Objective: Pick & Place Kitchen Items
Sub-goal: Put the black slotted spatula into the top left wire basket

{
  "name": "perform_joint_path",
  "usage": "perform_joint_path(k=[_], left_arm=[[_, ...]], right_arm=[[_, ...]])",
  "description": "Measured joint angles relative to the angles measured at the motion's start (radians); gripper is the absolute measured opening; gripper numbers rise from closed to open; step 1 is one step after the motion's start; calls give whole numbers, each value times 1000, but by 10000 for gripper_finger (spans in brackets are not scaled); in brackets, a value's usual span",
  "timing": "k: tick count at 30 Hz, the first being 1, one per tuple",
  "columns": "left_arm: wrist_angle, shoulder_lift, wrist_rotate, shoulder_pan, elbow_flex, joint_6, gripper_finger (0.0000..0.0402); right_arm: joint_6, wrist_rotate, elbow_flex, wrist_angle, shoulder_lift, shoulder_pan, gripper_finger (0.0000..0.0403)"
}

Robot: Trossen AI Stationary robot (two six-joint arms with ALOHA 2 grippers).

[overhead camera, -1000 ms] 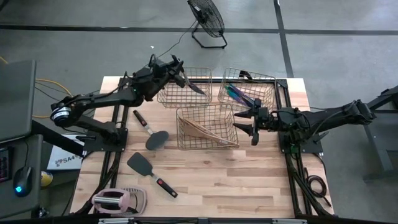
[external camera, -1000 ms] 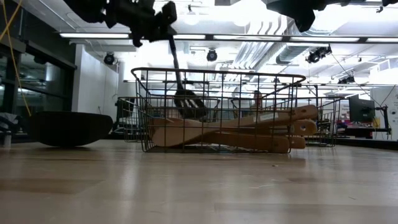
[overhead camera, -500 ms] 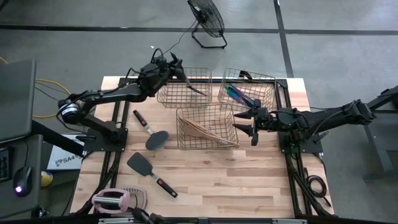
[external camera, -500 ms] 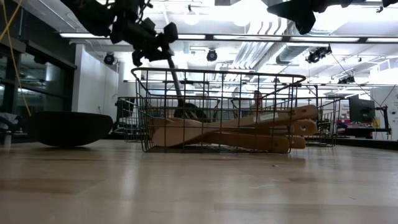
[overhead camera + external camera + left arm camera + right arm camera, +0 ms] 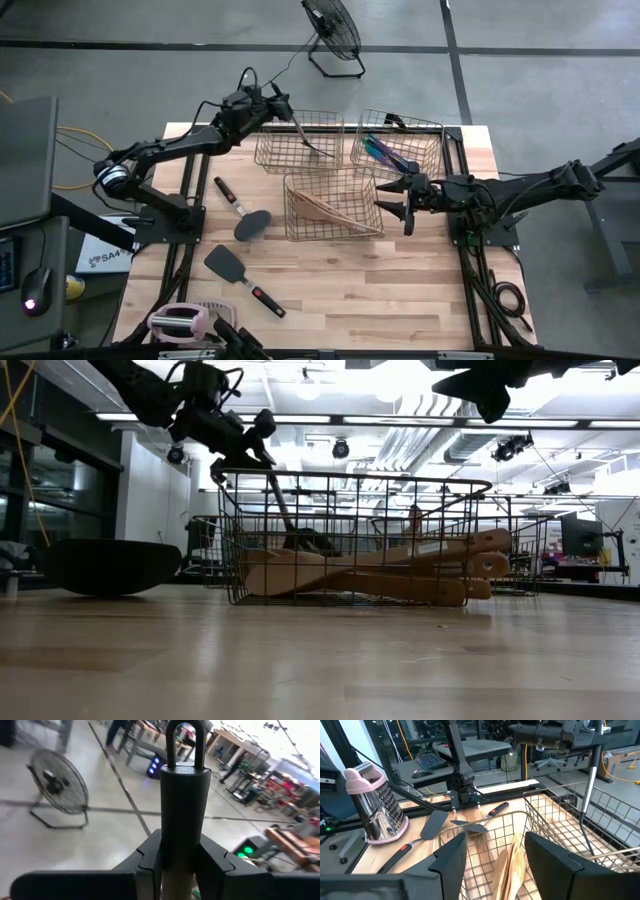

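My left gripper (image 5: 277, 103) is at the far-left copper basket (image 5: 262, 152), shut on a black long-handled utensil (image 5: 308, 138). The utensil's head (image 5: 310, 541) is low inside that basket. My right gripper (image 5: 396, 199) hovers open and empty just right of the middle basket (image 5: 288, 190), which holds pale wooden utensils (image 5: 325, 212). The far-right basket (image 5: 440, 140) holds thin iridescent pieces (image 5: 380, 150). A black spoon (image 5: 242, 217) and a black spatula (image 5: 236, 270) lie on the table to the left. My left gripper pinches the black utensil's handle (image 5: 182, 827) between its two fingers, a little below the hanging loop (image 5: 184, 740) at the handle's free end. The utensil slants down from the fingers into the far-left basket. Whether its head touches the basket's floor cannot be told.
A pink-and-white grater (image 5: 190, 320) lies at the table's near left corner. The three wire baskets stand close together in the table's far half. Bare wood (image 5: 400, 290) lies in front of the baskets. A floor fan (image 5: 333, 30) stands beyond the far edge.
My left gripper has gone down and a little toward the far edge, still shut on the black utensil. The utensil's head has sunk from mid-height to low inside the far-left basket.
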Motion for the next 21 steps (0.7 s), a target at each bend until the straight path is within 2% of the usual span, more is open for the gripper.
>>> perform_joint_path(k=[6, 15, 21], left_arm=[[-5, 0, 178, 65, 0, -90, 74], [15, -10, 291, 114, 0, -161, 74], [-65, -10, 314, 128, 0, -230, 74]], right_arm=[[0, 0, 0, -4, 0, 0, 193], [12, 30, 0, -40, 0, 0, 193], [22, 31, 0, -51, 0, -3, 193]])
